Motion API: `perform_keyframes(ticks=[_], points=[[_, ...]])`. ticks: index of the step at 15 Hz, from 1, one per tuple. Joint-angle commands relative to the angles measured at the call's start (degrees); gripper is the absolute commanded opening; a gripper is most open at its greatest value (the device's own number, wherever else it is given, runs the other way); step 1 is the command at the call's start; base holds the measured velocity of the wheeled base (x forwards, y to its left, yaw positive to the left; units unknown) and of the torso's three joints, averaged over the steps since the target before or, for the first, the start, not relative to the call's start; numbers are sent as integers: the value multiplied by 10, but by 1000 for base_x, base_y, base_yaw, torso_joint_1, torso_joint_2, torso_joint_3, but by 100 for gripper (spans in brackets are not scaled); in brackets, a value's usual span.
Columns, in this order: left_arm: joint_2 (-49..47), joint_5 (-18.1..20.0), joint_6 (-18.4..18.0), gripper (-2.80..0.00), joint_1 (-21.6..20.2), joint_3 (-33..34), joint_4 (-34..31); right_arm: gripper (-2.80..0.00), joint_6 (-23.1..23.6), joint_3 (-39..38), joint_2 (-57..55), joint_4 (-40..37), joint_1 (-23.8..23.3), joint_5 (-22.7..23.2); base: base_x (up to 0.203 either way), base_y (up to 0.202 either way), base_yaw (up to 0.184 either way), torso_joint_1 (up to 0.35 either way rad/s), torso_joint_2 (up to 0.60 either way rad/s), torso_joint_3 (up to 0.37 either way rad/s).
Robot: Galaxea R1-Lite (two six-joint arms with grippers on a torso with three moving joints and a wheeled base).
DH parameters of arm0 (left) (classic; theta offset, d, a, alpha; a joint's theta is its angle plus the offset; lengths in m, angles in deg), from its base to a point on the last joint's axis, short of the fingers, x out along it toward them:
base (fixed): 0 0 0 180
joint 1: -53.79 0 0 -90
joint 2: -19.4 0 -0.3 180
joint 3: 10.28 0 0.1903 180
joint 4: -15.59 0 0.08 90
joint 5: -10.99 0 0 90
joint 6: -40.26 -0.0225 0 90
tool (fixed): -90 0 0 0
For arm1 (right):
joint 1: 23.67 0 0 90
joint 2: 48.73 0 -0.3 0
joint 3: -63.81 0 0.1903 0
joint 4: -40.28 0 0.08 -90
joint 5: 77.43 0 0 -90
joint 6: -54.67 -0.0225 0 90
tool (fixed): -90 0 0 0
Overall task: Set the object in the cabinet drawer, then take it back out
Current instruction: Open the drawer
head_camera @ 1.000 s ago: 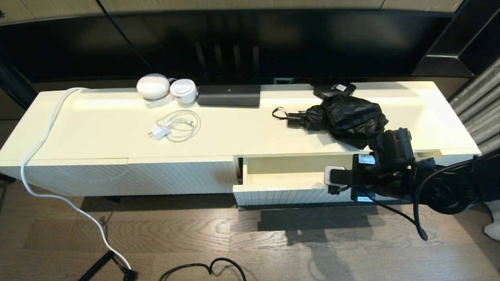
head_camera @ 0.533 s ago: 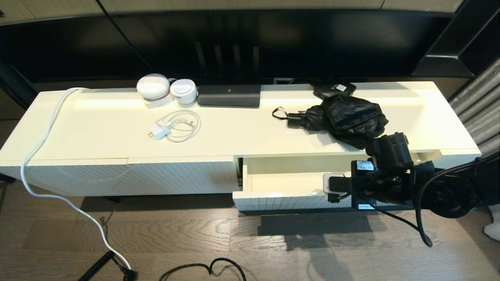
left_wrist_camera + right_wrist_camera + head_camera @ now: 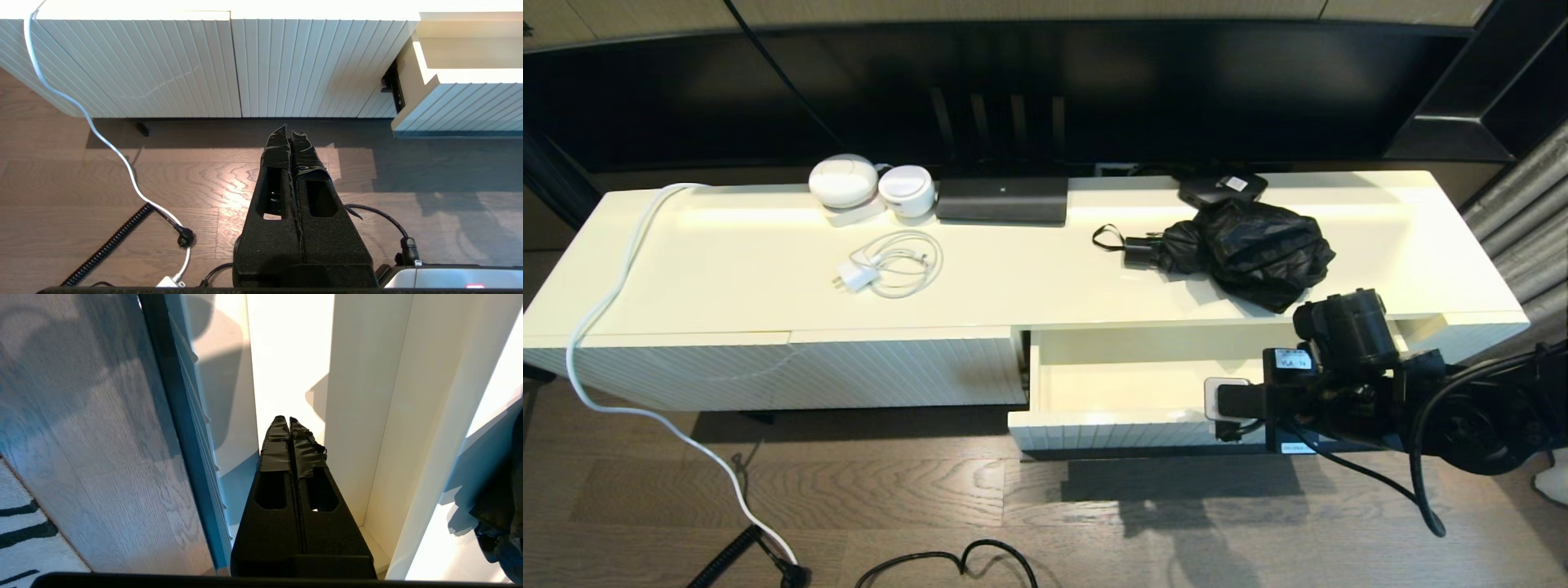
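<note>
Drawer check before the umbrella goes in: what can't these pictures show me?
- Head view: the right arm hides the drawer's right part.
- Right wrist view: the shut right tool covers part of the drawer floor; the umbrella is cut off at the edge.
- Left wrist view: the drawer runs off frame.

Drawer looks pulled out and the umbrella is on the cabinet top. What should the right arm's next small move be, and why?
Probably keep the right gripper shut and pull the drawer further open. The drawer stands open and holds nothing visible, the gripper is shut and still pulling the drawer's front outward, and the umbrella lies untouched on the cabinet top. The left gripper hangs idle above the floor.
</note>
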Motion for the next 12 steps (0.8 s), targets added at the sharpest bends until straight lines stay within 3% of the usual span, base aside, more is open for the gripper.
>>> perform_keyframes(ticks=[1, 12], points=[[-1, 0, 0, -280, 0, 0, 0, -280, 4, -5, 3, -1, 1, -1, 0, 0, 0, 0, 0, 0], [-1, 0, 0, -280, -1, 0, 1, -280, 3, -75, 34, -1, 17, 0, 0, 0, 0, 0, 0, 0]])
